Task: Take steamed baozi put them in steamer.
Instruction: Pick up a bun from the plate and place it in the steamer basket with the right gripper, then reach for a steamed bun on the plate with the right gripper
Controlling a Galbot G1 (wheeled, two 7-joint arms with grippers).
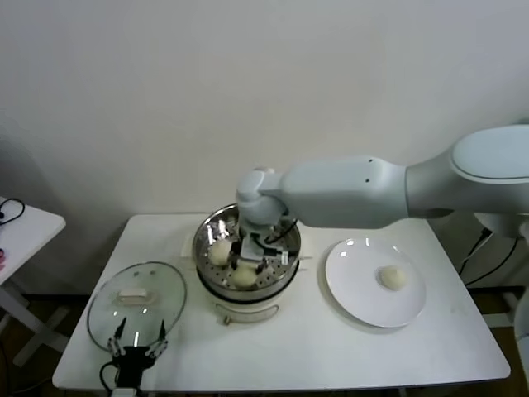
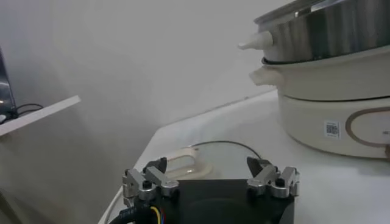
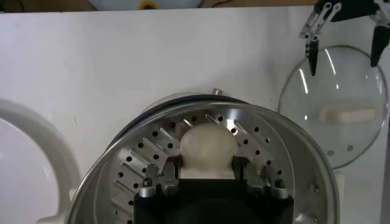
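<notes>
The steamer [image 1: 207,240], a shiny steel pot with a perforated tray on a cream base, stands mid-table. My right gripper [image 1: 254,248] reaches down into it. In the right wrist view its fingers [image 3: 172,169] press both sides of a cream-white baozi [image 3: 207,148] resting on the tray [image 3: 140,164]. The head view shows two baozi in the steamer, one at the left [image 1: 219,252] and one at the front [image 1: 244,276]. One more baozi [image 1: 392,278] lies on the white plate [image 1: 355,289]. My left gripper [image 1: 139,347] is open and empty at the table's front left.
The round glass lid [image 1: 136,299] lies flat left of the steamer, under my left gripper [image 2: 206,164]; it also shows in the left wrist view [image 2: 228,152]. The steamer's side [image 2: 329,115] rises beside it. A small white side table [image 1: 25,227] stands far left.
</notes>
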